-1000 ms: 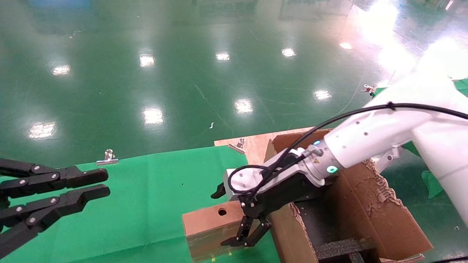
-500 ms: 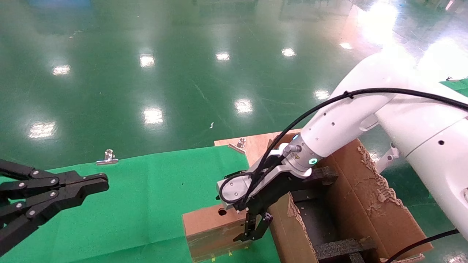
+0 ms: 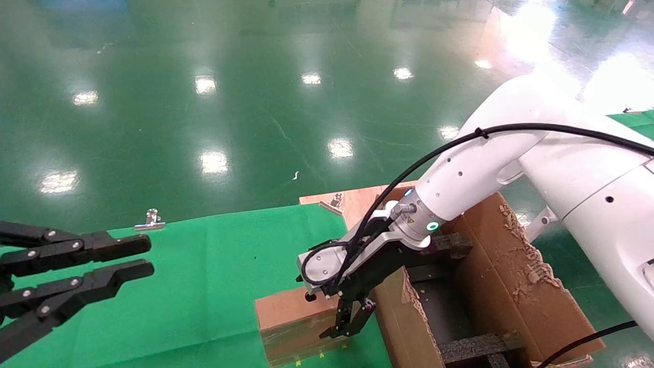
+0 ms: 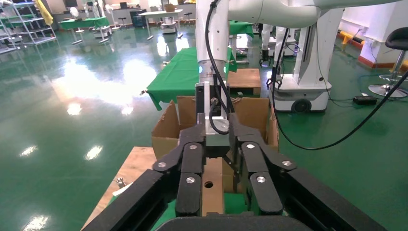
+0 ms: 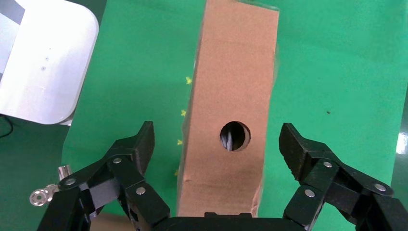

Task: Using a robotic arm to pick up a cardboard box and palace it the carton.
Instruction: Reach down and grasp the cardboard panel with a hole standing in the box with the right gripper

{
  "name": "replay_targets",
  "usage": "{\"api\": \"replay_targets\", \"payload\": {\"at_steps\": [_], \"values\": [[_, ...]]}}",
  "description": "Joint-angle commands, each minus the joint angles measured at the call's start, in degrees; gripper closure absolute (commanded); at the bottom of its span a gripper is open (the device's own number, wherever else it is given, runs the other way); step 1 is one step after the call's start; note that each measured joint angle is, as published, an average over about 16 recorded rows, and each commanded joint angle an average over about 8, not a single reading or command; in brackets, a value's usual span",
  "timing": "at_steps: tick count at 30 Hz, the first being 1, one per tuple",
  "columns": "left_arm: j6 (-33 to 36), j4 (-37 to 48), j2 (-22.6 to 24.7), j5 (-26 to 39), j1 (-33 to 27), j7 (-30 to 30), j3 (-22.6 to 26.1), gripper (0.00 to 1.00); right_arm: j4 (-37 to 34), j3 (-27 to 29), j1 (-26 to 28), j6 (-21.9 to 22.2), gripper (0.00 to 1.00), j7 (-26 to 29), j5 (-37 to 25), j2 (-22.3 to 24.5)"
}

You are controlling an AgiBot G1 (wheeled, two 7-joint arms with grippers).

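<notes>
We are holding our right gripper (image 5: 219,144) over the cardboard box (image 3: 296,319), jaws spread wide on either side of it, not touching. The box is lying on the green surface (image 3: 204,276) beside the carton (image 3: 516,296). Our left gripper (image 3: 138,258) is hanging idle, jaws parted.

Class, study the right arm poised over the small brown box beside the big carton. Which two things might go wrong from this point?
1. The right pincer is open, straddling the cardboard box, fingers apart from its sides; closing off-centre may twist or tip it.
2. The carton stands right beside the box, its torn flaps raised, so a low lift may snag.
</notes>
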Motion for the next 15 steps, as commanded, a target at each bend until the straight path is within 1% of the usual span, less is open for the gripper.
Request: {"api": "replay_targets", "payload": {"at_steps": [1,15], "values": [[0.00,0.00,0.00,0.00,0.00,0.00,0.00,0.00,0.07,0.10,-0.06,-0.02,1.00,0.04,0.03,0.08],[0.00,0.00,0.00,-0.08,0.00,0.00,0.00,0.00,0.30,0.43,-0.29,-0.09,1.00,0.19,0.11,0.33]]}}
